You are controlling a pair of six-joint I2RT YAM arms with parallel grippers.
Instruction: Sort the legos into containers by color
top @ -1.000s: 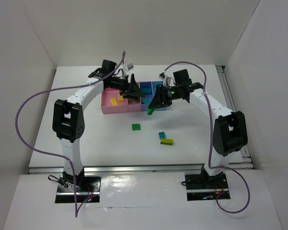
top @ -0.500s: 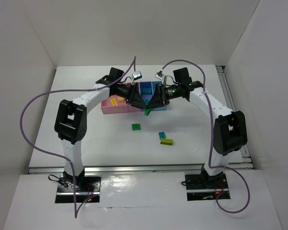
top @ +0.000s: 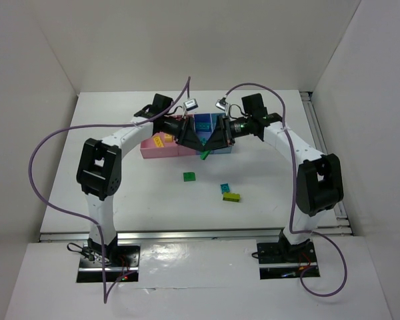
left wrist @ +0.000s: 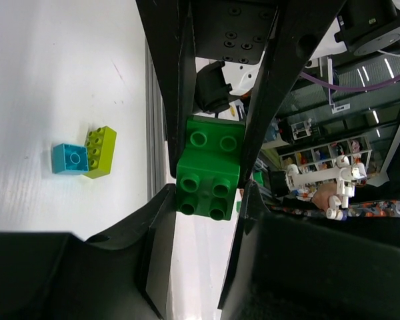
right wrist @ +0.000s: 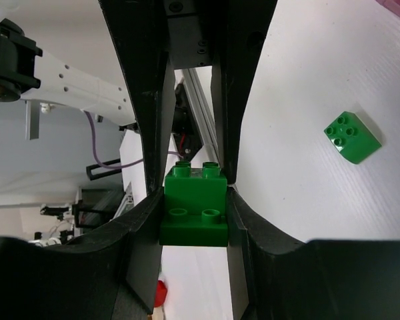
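A dark green brick (top: 205,155) hangs between my two grippers just in front of the row of bins (top: 150,151). My right gripper (right wrist: 195,195) is shut on the dark green brick (right wrist: 194,208). My left gripper (left wrist: 209,200) faces it, and its fingertips close on the other end of the same brick (left wrist: 208,175). In the top view the left gripper (top: 198,147) and right gripper (top: 211,147) meet tip to tip. A yellow brick (top: 158,141) lies in the left pink bin. The other bins are mostly hidden by the arms.
On the table nearer the bases lie a dark green brick (top: 189,177), a cyan brick (top: 225,188) and a lime brick (top: 231,197). The cyan (left wrist: 69,159) and lime (left wrist: 100,152) bricks also show in the left wrist view. The loose green brick (right wrist: 350,137) shows in the right wrist view.
A second ago the grippers were apart, the right one holding the green brick. The left arm swung right to meet it; in the last half second both arms have stayed almost still.
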